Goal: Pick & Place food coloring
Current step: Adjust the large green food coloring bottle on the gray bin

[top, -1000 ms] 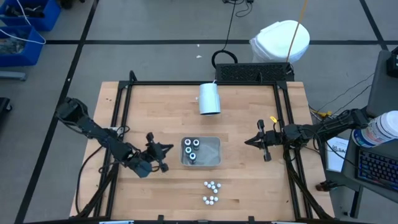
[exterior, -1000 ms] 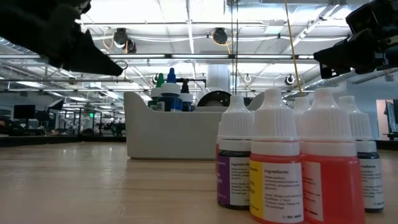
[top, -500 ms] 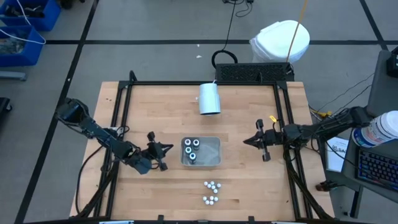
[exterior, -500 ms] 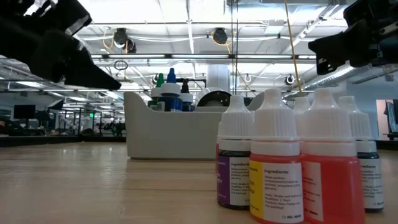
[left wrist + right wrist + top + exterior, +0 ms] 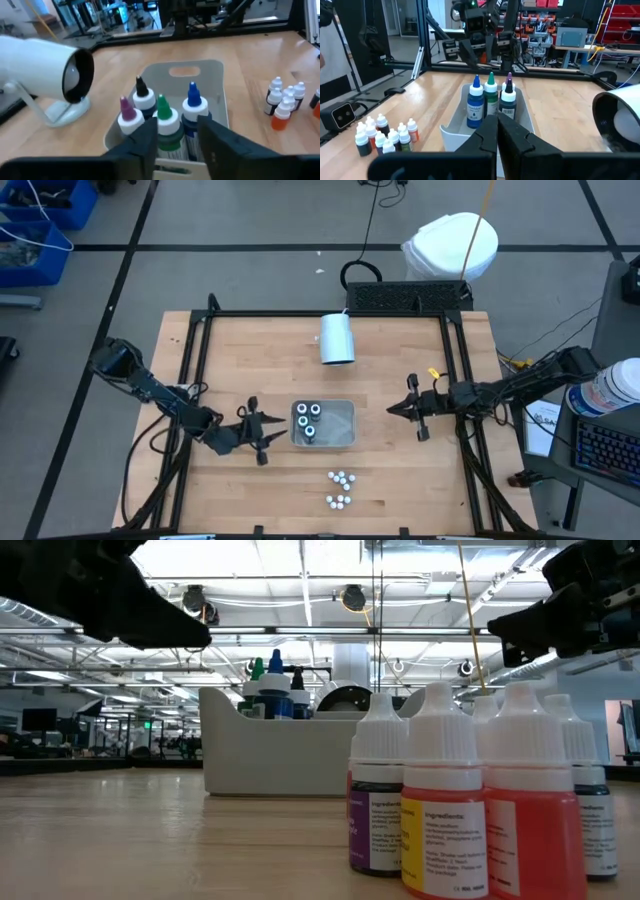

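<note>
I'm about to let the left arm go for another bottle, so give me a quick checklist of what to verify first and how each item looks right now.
1. Left gripper empty and fingers apart: ok; it sits just left of the tray, nothing between the fingers.
2. Tray has room: ok; the tall bottles fill only its left part.
3. Small bottles upright and reachable: ok; they stand in two clusters on the table in front of the tray.
4. Right gripper out of the way: ok; shut, waiting right of the tray.
5. White lamp clear of the path: ok; standing behind the tray.
</note>
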